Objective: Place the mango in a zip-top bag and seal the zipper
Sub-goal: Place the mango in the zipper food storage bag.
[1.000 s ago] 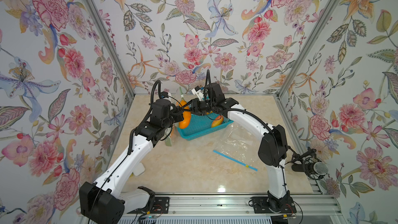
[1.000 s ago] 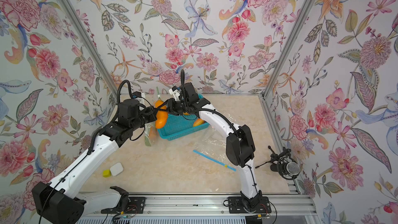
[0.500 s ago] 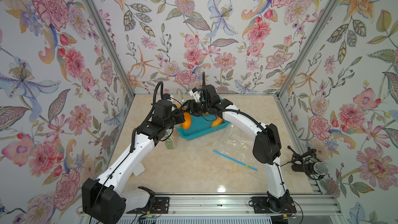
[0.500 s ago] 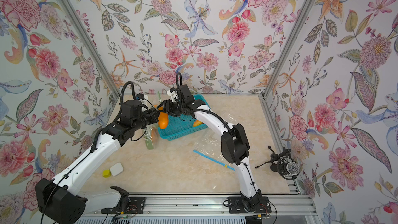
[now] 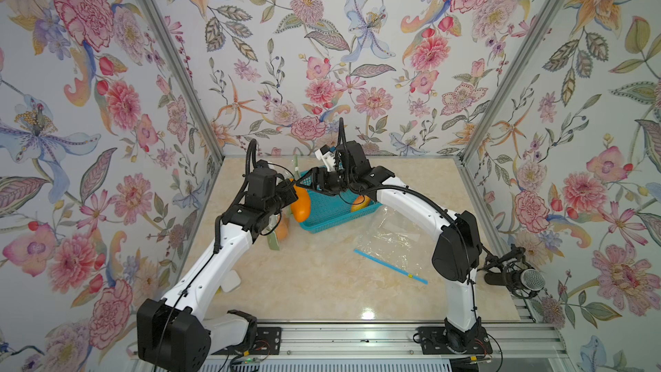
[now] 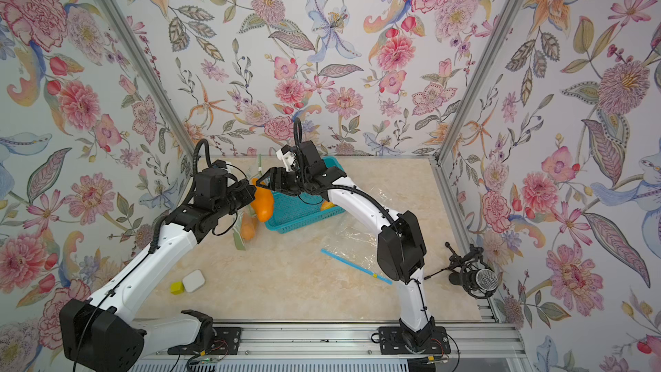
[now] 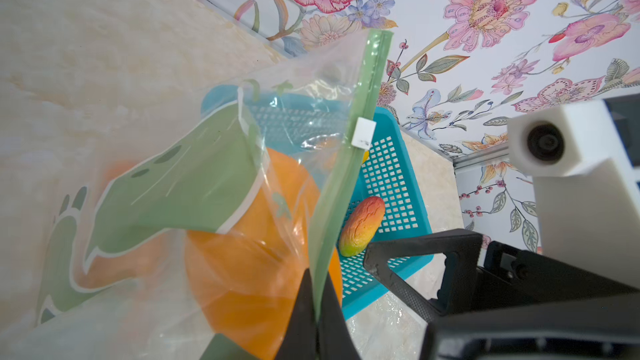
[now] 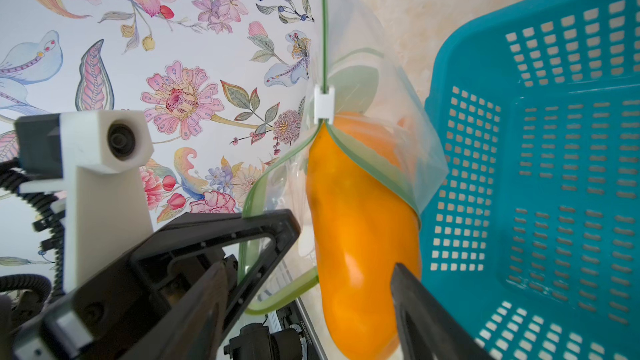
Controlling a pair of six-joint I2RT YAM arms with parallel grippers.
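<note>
The left gripper (image 7: 316, 283) is clamped on the bag (image 7: 194, 181) at its green zipper strip (image 7: 349, 133), holding the mouth up. The mango (image 8: 360, 237) sits partly inside that mouth, with one end sticking out. The right gripper (image 8: 310, 271) has its jaws apart on either side of that end; whether a finger touches the mango I cannot tell. The best move now is to nudge the mango fully past the strip with the left hold firm, then draw the white slider (image 8: 323, 104) along the whole open stretch. The basket (image 8: 561, 185) lies just beside, so the push should steer clear of its rim.
</note>
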